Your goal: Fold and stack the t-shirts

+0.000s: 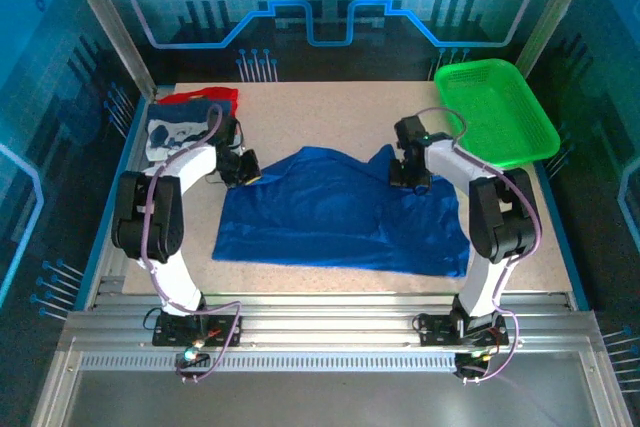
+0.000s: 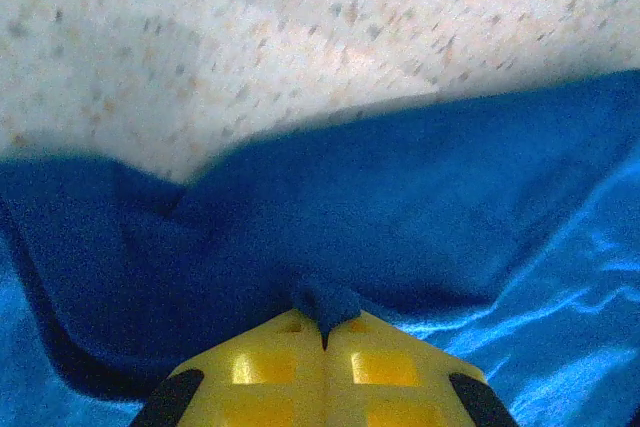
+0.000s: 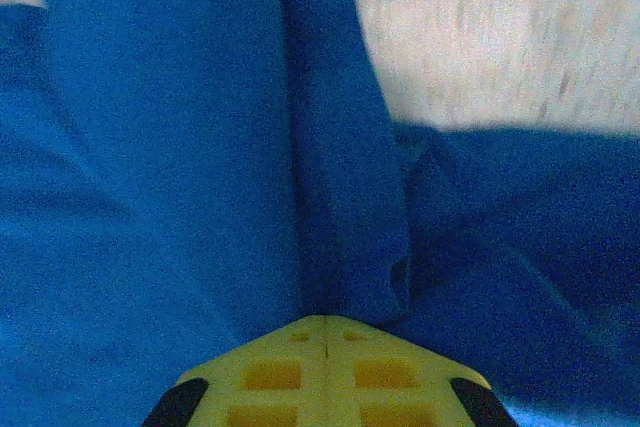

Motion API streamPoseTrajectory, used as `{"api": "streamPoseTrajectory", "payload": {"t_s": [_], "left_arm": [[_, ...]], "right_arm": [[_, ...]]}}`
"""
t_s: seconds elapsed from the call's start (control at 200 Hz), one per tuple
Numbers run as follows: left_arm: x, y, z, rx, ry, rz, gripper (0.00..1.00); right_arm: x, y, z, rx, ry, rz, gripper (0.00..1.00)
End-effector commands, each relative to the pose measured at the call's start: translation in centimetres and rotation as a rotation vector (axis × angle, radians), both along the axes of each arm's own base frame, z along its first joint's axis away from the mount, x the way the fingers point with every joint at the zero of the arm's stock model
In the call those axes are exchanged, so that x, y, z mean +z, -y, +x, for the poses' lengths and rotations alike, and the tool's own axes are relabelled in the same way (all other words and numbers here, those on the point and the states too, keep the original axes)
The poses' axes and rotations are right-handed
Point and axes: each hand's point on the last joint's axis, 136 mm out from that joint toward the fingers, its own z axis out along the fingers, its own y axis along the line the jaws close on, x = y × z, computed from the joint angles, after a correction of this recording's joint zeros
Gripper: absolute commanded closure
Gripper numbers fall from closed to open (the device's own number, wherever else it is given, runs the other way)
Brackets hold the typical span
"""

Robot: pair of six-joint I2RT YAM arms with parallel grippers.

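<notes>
The left hand (image 2: 323,327) is pressed together, pinching a fold of the royal blue t-shirt (image 1: 340,215). The right hand (image 3: 325,319) likewise pinches its far right part. Both arms reach forward, wrists tipped down. The shirt lies spread mid-tabletop (image 1: 330,107).

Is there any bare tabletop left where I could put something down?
Yes: the far strip of table between the folded t-shirts and the green basket. The blue t-shirt, gripped by the left pincer and right pincer, crowds the middle.
</notes>
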Motion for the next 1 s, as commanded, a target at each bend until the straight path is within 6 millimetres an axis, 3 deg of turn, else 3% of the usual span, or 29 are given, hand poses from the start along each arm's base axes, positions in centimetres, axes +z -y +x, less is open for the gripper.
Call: {"api": "streamPoseTrajectory", "payload": {"t_s": [0.0,0.03,0.08,0.145,0.24,0.36,0.46,0.595,0.675,0.78,0.995], "left_arm": [[0.3,0.7,-0.9,0.005,0.006,-0.031,1.00],[0.0,0.8,-1.2,0.004,0.000,-0.035,1.00],[-0.4,0.8,-1.6,0.004,-0.008,-0.034,1.00],[-0.8,0.8,-1.9,-0.001,-0.016,-0.035,1.00],[-0.9,1.0,-2.1,-0.012,-0.019,-0.039,1.00],[-0.7,1.1,-2.2,-0.025,-0.017,-0.033,1.00],[-0.6,1.3,-2.3,-0.017,-0.013,-0.042,1.00],[-0.4,1.3,-2.3,-0.001,-0.011,-0.045,1.00],[-0.4,1.4,-2.3,0.010,-0.002,-0.052,1.00],[-0.9,1.1,-2.6,0.025,-0.020,-0.035,1.00],[-1.8,1.7,-3.0,0.033,-0.040,-0.022,1.00]], "right_arm": [[-1.0,-0.1,-2.5,-0.039,-0.052,0.026,0.95],[-1.3,-0.4,-3.0,-0.028,-0.066,0.043,0.92],[-1.5,-0.5,-3.4,-0.016,-0.082,0.051,0.79],[-0.5,-0.4,-3.3,-0.011,-0.061,0.055,0.67],[3.2,0.3,-1.9,-0.047,0.057,0.105,0.42],[7.8,2.5,0.0,-0.118,0.189,0.166,0.31],[9.0,4.9,1.9,-0.160,0.196,0.191,0.31],[6.4,6.6,3.6,-0.194,0.092,0.263,0.35],[5.0,6.1,4.6,-0.177,0.073,0.315,0.38],[3.8,3.9,5.6,-0.122,0.053,0.415,0.42],[2.0,2.0,3.5,-0.039,0.004,0.468,0.49]]}}
